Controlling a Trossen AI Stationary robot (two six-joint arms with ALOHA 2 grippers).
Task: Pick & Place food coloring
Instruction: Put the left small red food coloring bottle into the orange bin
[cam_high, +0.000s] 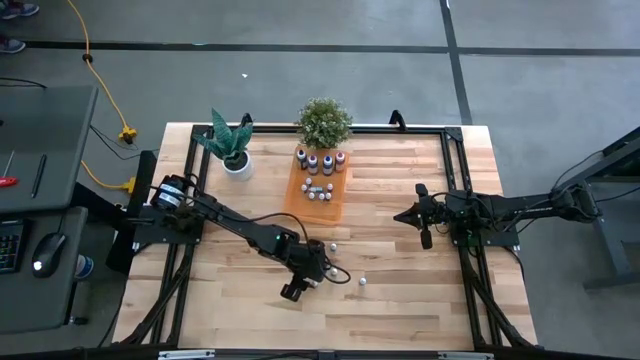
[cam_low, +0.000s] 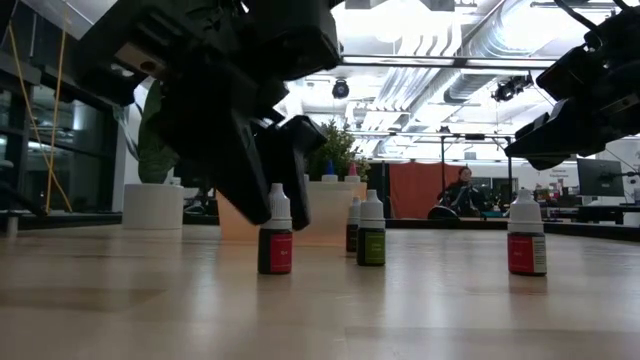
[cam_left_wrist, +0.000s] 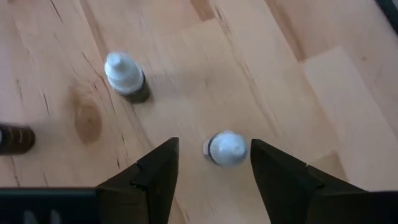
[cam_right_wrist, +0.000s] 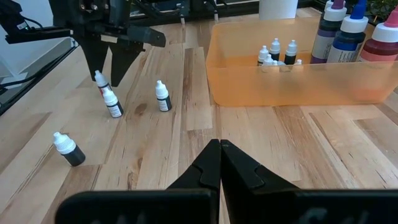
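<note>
Your left end effector (cam_left_wrist: 213, 165) hangs over the middle of the bench (cam_high: 400, 310), its two fingers (cam_left_wrist: 155, 171) spread apart, with one small white-capped food coloring bottle (cam_left_wrist: 226, 148) standing between them; neither finger touches it. A second loose bottle (cam_left_wrist: 126, 76) stands nearby on the wood, and another (cam_high: 363, 283) stands farther to the right. Behind them, the orange tray (cam_high: 297, 190) holds several more small bottles (cam_high: 318, 189) plus taller bottles (cam_high: 320, 158) at its far end, just in front of a bushy plant (cam_high: 323, 122). A spiky plant in a white pot (cam_high: 232, 146) stands to the tray's left. Your right end effector (cam_right_wrist: 219, 163) waits near the bench's right edge with its fingers pressed together, holding nothing.
</note>
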